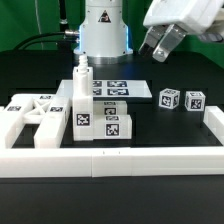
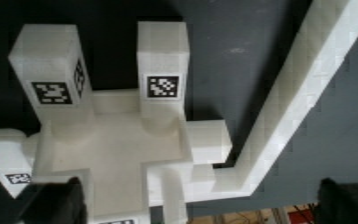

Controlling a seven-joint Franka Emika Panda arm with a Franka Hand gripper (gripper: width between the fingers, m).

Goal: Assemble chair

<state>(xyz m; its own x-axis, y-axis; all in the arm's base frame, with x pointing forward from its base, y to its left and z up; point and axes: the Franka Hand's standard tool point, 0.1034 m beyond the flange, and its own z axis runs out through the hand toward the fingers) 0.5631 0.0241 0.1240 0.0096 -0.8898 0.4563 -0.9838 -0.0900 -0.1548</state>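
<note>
The chair parts are chunky white pieces with black-and-white tags. A stacked block (image 1: 97, 118) stands mid-table with a thin upright piece (image 1: 82, 80) on it. A frame part (image 1: 35, 117) lies at the exterior view's left. Two small cubes (image 1: 168, 98) (image 1: 194, 100) sit at the exterior view's right. My gripper (image 1: 160, 42) hangs high above the table at the exterior view's upper right, apart from every part. In the wrist view a part with two tagged prongs (image 2: 114, 120) lies far below the gripper (image 2: 197, 205). Its dark fingers (image 2: 51, 200) stand wide apart with nothing held.
The marker board (image 1: 125, 88) lies flat behind the stacked block. A long low white border wall (image 1: 110, 158) runs along the front and also shows in the wrist view (image 2: 309, 85). The robot base (image 1: 103, 30) stands at the back.
</note>
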